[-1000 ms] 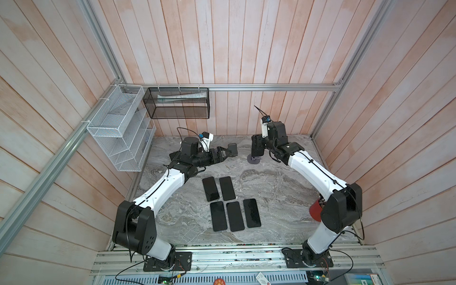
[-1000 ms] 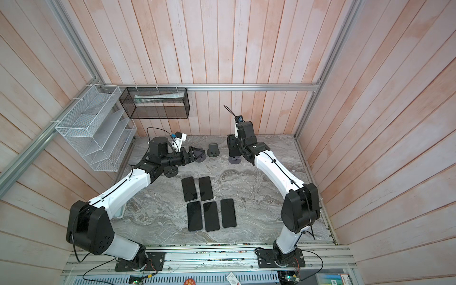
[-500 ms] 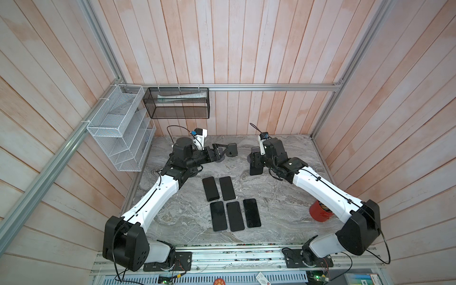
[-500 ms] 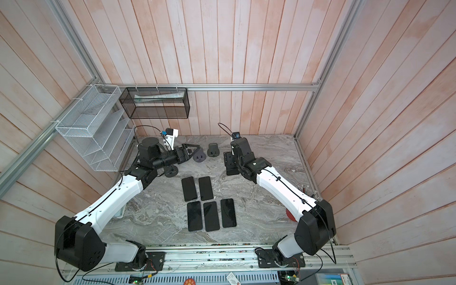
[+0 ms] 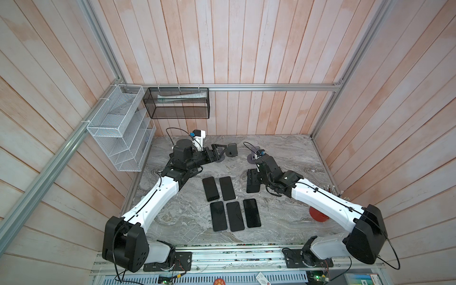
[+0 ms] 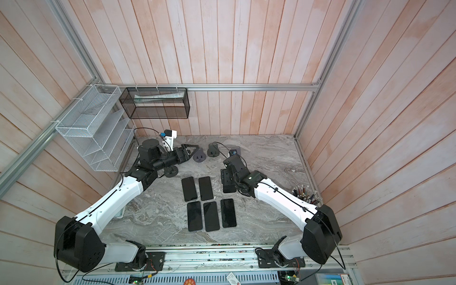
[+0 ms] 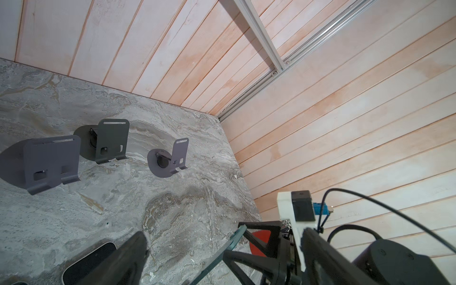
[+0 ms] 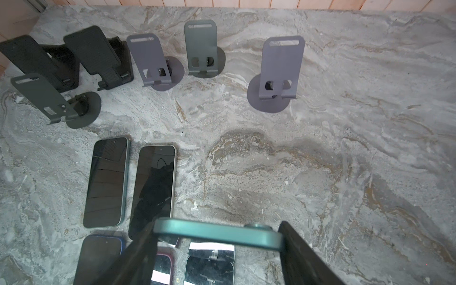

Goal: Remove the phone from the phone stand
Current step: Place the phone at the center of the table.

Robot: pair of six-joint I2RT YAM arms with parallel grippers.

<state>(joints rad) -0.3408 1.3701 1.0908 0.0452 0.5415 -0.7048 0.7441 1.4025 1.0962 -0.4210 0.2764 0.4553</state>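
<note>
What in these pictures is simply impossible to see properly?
- The teal phone in the right gripper: the right wrist view shows only its edge; in both top views the arm covers part of it.
- The red object: the right arm hides most of it in a top view.
- Contents of the black mesh basket: too small to identify.
- The left gripper: its fingers are blurred and cut off in the left wrist view.

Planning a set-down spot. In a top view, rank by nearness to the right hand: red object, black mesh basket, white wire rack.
From the right hand, gripping the teal phone:
1. Red object, on the table by the right arm.
2. Black mesh basket, back wall.
3. White wire rack, left wall.
</note>
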